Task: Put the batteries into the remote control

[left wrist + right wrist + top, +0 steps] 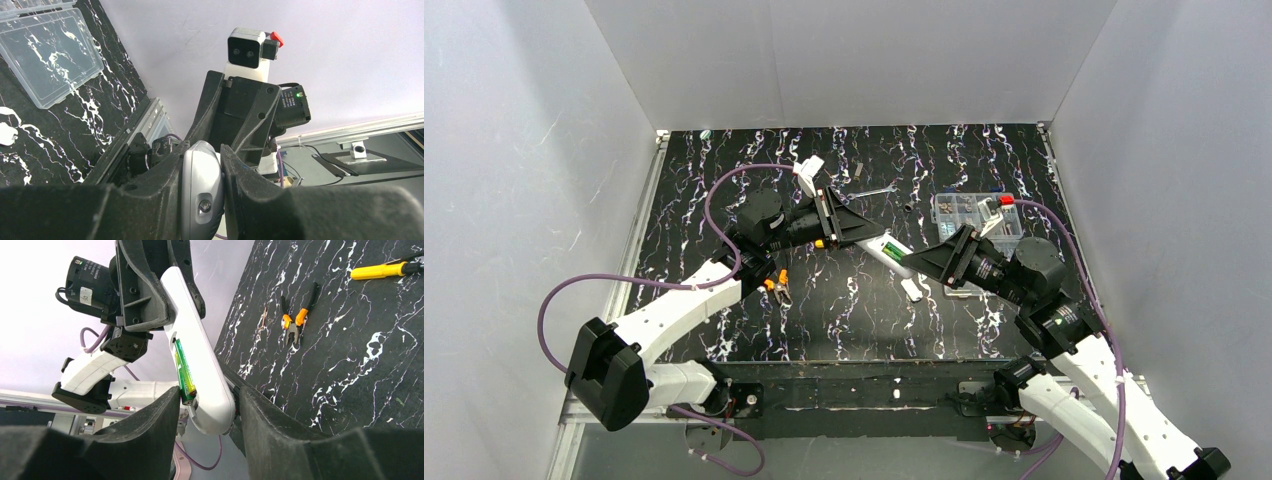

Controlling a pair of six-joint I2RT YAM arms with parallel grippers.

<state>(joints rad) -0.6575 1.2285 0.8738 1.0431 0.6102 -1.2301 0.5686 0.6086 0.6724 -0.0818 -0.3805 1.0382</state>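
Black, white-veined tabletop (pixel 844 320) is lying between pale walls.

Writing: a white label on the left arm's motor housing (pixel 82 277) and a label on the right arm's black module (pixel 292 102) are both showing print too small to read.

Left gripper (pixel 862 232) is clamping one end of the remote control (pixel 200 350), holding it tilted in the air.

The right wrist view alone is showing the remote's open back, with two green batteries (pixel 184 371) sitting in the recess. Overhead, this is appearing only as a green sliver.

The left wrist view is showing instead the remote's rounded end between the pads. Off to that hand's side, the clear box (pixel 50 55) and white cover piece (pixel 5 134) are lying on the table.

Right gripper (pixel 209 392) is straddling the remote's free end, one finger on each side. Whether it is pressing cannot be told. The batteries are lying just ahead of these fingertips.

Pliers (pixel 295 322) and yellow-handled screwdriver (pixel 380 271) are lying on the table beyond the right hand.
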